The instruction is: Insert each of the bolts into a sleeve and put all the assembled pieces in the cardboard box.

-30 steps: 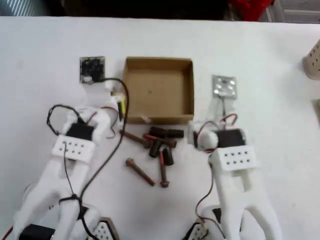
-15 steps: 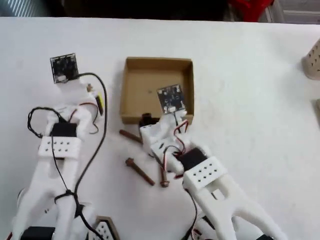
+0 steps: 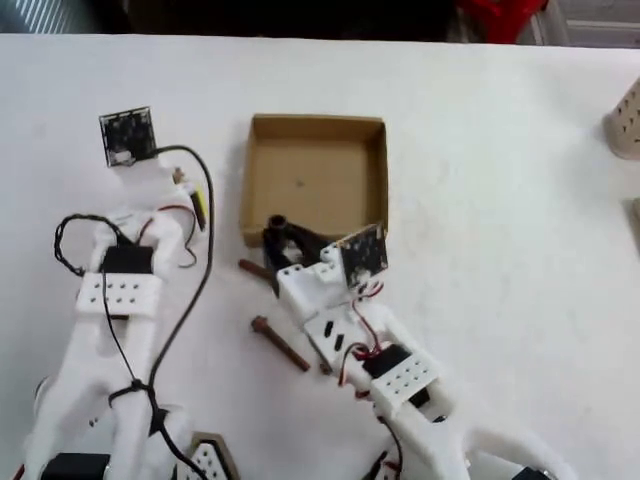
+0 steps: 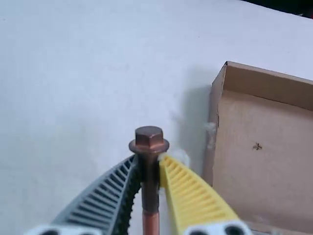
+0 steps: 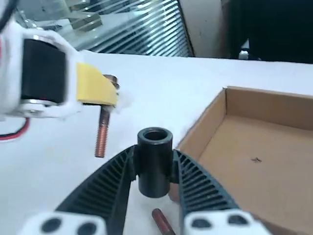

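The left tool [image 4: 149,164] clenches a copper hex-head metal bolt [image 4: 149,141] to the left of the open brown cardboard box [image 4: 264,161]. The right tool [image 5: 154,155] grasps a black cylindrical sleeve [image 5: 154,174], upright by the box's near-left corner.

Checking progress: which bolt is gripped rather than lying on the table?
The bolt clamped upright, head up, in the left gripper; the other bolts lie flat on the table by the cardboard box.
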`<move>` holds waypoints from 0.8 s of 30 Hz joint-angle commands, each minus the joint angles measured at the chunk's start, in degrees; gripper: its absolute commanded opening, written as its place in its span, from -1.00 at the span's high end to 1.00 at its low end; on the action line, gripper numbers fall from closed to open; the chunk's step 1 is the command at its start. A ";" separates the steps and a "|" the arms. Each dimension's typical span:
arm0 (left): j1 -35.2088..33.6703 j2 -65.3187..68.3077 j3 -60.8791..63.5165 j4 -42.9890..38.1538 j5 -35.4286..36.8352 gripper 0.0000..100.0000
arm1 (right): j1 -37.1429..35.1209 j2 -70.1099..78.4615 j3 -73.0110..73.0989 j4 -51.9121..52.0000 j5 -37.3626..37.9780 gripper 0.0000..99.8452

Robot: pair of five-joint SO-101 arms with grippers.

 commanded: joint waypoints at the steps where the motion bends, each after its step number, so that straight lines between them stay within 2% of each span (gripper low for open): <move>1: -0.04 -2.51 -0.62 -1.93 0.62 0.95 | -1.98 -0.48 0.35 -6.11 -0.35 0.97; 7: -0.13 -2.59 -0.44 -1.93 0.62 0.95 | -1.98 4.44 0.35 -12.35 -0.18 0.97; 12: -0.04 -2.68 -0.35 -1.93 0.62 0.95 | -2.07 18.86 -1.32 -28.26 -0.09 0.97; 17: -0.04 -2.68 -0.62 -1.93 0.62 0.95 | -2.33 31.08 -2.90 -38.29 0.00 0.97; 24: 0.13 -9.19 1.14 -1.93 0.53 0.96 | -4.62 36.70 -3.87 -41.98 0.00 0.97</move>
